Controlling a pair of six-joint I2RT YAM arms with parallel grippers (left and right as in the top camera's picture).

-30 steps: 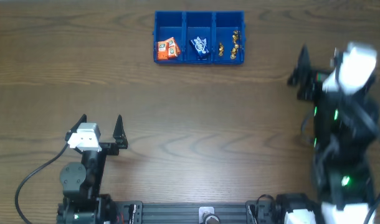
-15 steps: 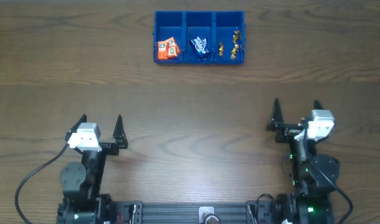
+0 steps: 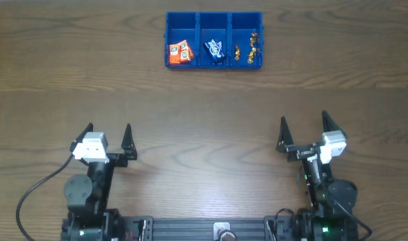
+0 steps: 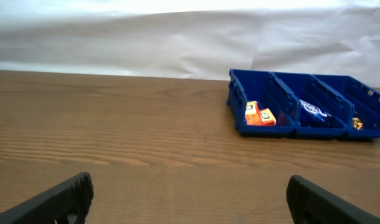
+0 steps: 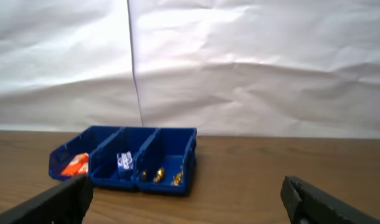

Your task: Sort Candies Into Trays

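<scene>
Pulling back from the right edge, the right claw (image 3: 303, 120) now rests at lower right, fingers apart and empty, mirroring the unmoved, open left claw (image 3: 108, 127). At top centre, the tray (image 3: 214, 14) holds orange candies (image 3: 179, 51), a blue candy (image 3: 215, 49) and gold candies (image 3: 249, 48) in separate compartments; sorting looks finished.
</scene>
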